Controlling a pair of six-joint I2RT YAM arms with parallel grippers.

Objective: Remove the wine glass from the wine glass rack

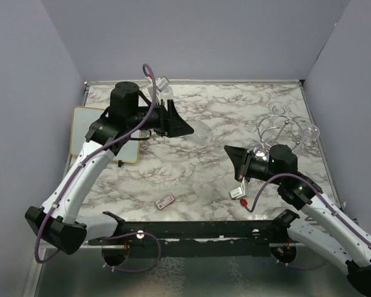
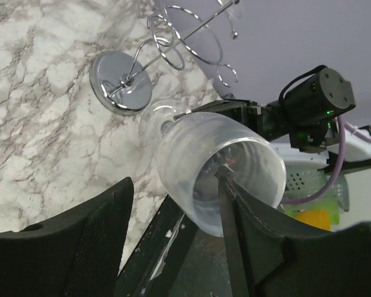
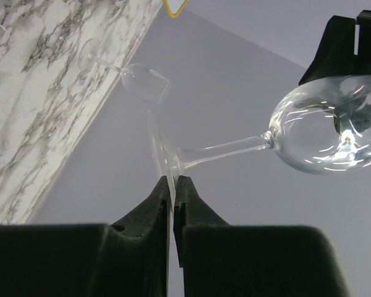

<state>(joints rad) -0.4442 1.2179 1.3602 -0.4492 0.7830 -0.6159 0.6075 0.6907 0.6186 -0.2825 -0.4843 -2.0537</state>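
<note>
The right fingers (image 3: pixel 184 192) are pinched shut on the rim of the round foot of one wine glass (image 3: pixel 321 133). The foot stands edge-on between the tips. Its stem runs out sideways from them to the bowl, clear of the marble bench (image 1: pixel 191 179). At that far end the left fingers (image 2: pixel 226 185) stand apart, one on each side of one wall of the bowl, whose open mouth faces back towards that wrist. One finger lies close against the rim. A gap shows between the other finger and the glass, so they straddle that wall without clamping it. The one glass thus spans the space between the two pairs of fingers, off the wine glass rack (image 2: pixel 120 83). The single chrome rack stands beyond the right fingers on the side away from the left arm, its mirror disc flat on the bench and its wire loops above. A second glass (image 1: pixel 309 131) shows at the rack's outer side, well apart from both pairs of fingers. A third glass (image 3: pixel 145 83) appears past the held foot in the right wrist view, and whether it rests on the bench cannot be told. One small red-and-white tag lies on the bench, towards the arm bases. One framed whiteboard (image 1: pixel 86 133) lies behind the left fingers, under that arm.
</note>
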